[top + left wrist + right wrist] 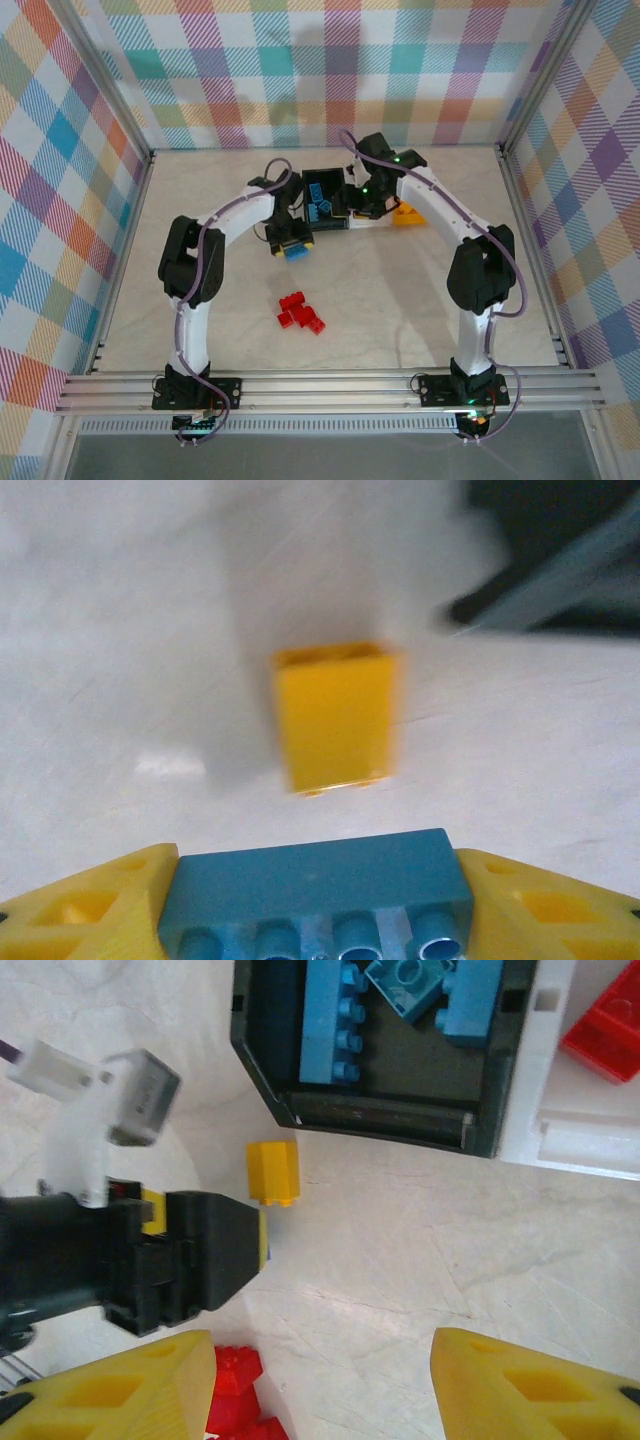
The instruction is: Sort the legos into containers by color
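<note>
Top: blues (322,200) in black bin (306,190), red pile (300,312) loose on desk (400,300); left wrist: left fingers (90,905) clamped on blue brick (315,885) near a loose yellow brick (337,717); right wrist: right fingers (120,1390) apart, empty, a red brick (610,1025) in white bin (530,1080), so I'd say about half sorted

Bricks (325,1020) lie in the bin (380,1122); a lone brick (273,1172) sits on the table (450,1250) beside it.
</note>
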